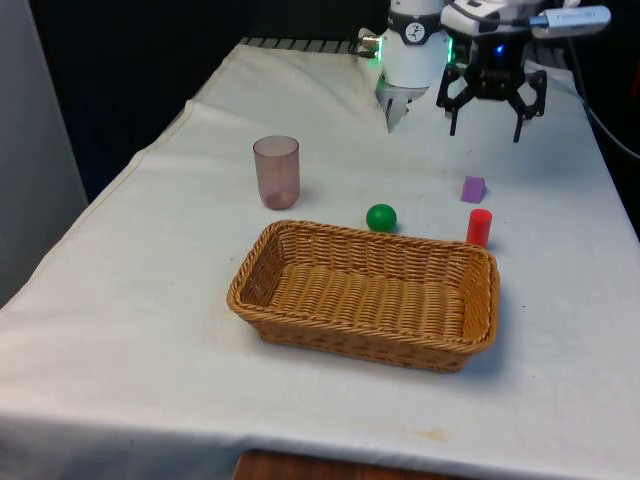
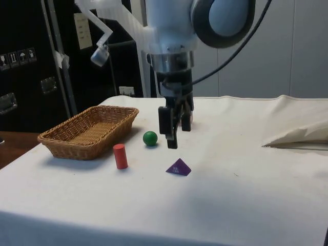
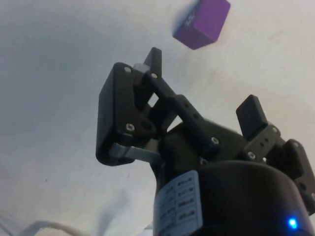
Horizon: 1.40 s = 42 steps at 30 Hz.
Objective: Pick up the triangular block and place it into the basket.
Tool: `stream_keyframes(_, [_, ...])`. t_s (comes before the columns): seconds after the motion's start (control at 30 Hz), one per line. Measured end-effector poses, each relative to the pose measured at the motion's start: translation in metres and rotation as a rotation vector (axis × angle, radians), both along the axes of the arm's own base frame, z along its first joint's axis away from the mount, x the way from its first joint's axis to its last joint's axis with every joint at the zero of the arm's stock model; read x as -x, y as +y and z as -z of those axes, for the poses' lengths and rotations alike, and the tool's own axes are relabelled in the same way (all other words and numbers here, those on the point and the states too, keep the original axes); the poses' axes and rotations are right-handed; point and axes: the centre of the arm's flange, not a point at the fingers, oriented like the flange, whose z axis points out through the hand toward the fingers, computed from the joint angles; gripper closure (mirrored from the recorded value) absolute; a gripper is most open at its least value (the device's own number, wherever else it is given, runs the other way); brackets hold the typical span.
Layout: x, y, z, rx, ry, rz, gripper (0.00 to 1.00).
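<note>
The triangular block (image 1: pixel 473 189) is purple and lies on the white cloth, to the front view's right of a green ball. From the side, the block (image 2: pixel 178 167) rests below my gripper (image 2: pixel 174 134). My gripper (image 1: pixel 486 130) hangs open above the cloth, between the block and the robot's base, holding nothing. In the wrist view the block (image 3: pixel 202 23) lies beyond the spread fingertips (image 3: pixel 153 56), apart from them. The wicker basket (image 1: pixel 350 338) sits near the table's middle with nothing in it.
A green ball (image 1: pixel 381 217) and an upright red cylinder (image 1: pixel 479 227) stand just behind the basket's far rim, near the block. A translucent pinkish cup (image 1: pixel 277 171) stands to the front view's left. The cloth bunches into a fold (image 2: pixel 302 136).
</note>
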Motion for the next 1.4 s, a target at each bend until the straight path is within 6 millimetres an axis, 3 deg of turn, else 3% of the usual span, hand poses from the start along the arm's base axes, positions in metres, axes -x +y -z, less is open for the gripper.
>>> stream_keyframes(0.63, [-0.006,0.001,0.045,-0.026,-0.038,0.042,0.00])
stream_keyframes(1.1, [-0.006,0.001,0.065,-0.041,-0.064,0.048,0.00])
stream_keyframes(1.17, [-0.006,0.001,0.069,-0.045,-0.071,0.047,0.05])
stream_keyframes(1.33, [-0.006,0.001,0.071,-0.047,-0.075,0.048,0.30])
stream_keyframes(1.37, [-0.006,0.001,0.071,-0.047,-0.075,0.048,0.30])
stream_keyframes(1.4, [-0.006,0.001,0.071,-0.047,-0.075,0.048,0.42])
